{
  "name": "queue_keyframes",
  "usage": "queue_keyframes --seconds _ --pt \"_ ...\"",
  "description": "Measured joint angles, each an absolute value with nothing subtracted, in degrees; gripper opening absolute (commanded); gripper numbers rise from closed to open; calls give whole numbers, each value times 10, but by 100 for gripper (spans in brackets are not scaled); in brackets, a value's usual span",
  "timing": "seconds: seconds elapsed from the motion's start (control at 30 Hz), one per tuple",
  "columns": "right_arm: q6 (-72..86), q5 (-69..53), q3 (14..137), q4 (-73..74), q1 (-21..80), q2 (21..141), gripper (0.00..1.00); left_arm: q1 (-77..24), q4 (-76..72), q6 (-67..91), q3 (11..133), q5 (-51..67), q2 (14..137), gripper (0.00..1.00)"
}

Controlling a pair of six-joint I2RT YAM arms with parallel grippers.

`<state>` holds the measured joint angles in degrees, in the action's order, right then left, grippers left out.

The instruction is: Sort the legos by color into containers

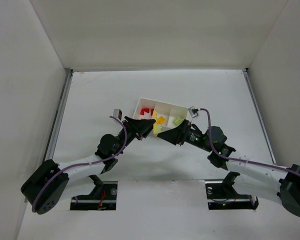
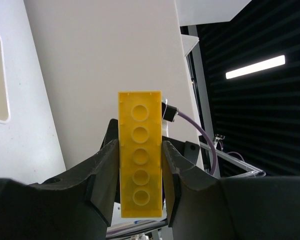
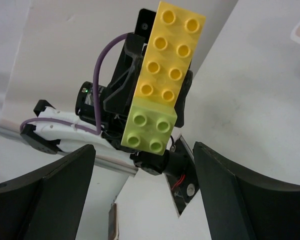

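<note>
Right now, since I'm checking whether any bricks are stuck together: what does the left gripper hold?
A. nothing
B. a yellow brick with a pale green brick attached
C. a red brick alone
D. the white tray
B: the left gripper is shut on a yellow brick, and the right wrist view shows a pale green brick joined to its end.

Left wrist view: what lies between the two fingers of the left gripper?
A yellow lego brick, clamped by both fingers; the left wrist view shows it.

Overhead camera looks down; facing wrist cameras closely share the yellow brick (image 2: 140, 160).
</note>
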<state>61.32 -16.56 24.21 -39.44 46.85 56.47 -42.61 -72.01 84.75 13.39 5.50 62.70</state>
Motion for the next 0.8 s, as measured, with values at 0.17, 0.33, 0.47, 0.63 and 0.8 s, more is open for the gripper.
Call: queue_keyframes --seconds 0.17,0.33,0.47,0.63,0.8 --pt "613 -168 252 -394 455 576 74 -435 -721 843 134 53 629 14" --pt "610 -168 265 -394 453 586 61 -439 -722 838 134 51 629 14" --pt "609 -168 268 -394 453 597 51 -441 -722 835 134 49 629 14" --pt "616 -168 269 -392 453 598 39 -440 -725 825 133 47 628 13" --pt "618 -169 269 -389 446 595 37 -438 -726 823 132 50 628 13"
